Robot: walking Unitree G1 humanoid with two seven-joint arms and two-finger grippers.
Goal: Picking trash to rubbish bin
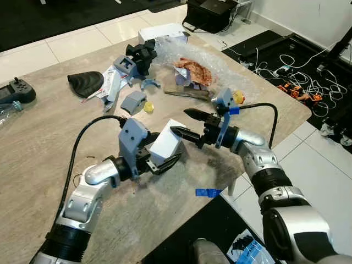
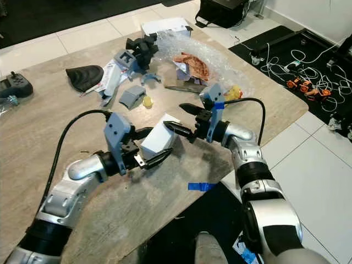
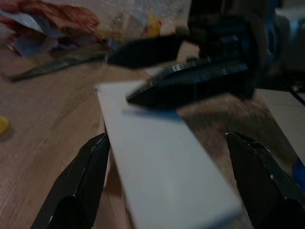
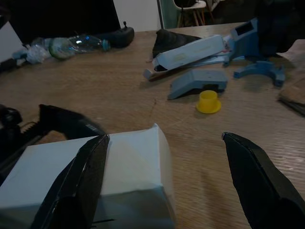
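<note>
The table (image 1: 33, 148) is carrying a spread of clutter, with the tiled floor (image 1: 330, 165) lying beyond its right edge and cables (image 1: 302, 82) sprawling there. At the far side, bubble wrap (image 1: 220, 60) is lying beside a crumpled orange wrapper (image 1: 193, 70), with grey plastic parts (image 1: 133, 101), a black pad (image 1: 85, 83) and a small yellow cap (image 1: 148, 107) lying to their left. A game controller (image 1: 16, 91) is sitting near the table's left edge.

Near the front edge, a white box (image 1: 165, 146) is standing on the table. The left pincer (image 1: 159, 159) is open around it, one finger on each side of the box. The right pincer (image 1: 184, 124) is reaching in from the right with its fingers spread wide; in the left wrist view its lower finger (image 3: 190, 83) is lying over the far end of the box, though I cannot tell whether it is touching. A strip of blue tape (image 1: 208, 193) is sticking to the table edge below.
</note>
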